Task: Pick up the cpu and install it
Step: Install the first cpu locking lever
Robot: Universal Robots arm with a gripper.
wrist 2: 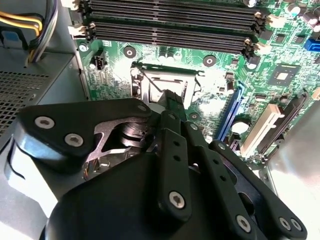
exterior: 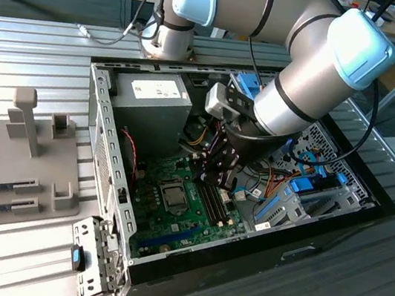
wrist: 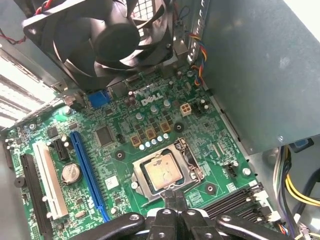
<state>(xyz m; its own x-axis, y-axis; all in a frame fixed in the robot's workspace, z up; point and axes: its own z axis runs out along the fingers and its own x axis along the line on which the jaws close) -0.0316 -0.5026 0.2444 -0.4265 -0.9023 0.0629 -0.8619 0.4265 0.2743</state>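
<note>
A ribbed metal bench (exterior: pixel 40 48) holds an open computer case (exterior: pixel 101 140). Inside it, the gripper (wrist: pixel 171 197) hangs over the green board (wrist: pixel 105 150), fingers drawn together at the socket's 6 o'clock edge in the first wrist view. The cpu (wrist: pixel 161 170) lies flat in the socket frame (wrist: pixel 196 167). A fan (wrist: pixel 100 35) crowds 12 o'clock, and the grey power box (wrist: pixel 260 65) walls 2 o'clock.
</note>
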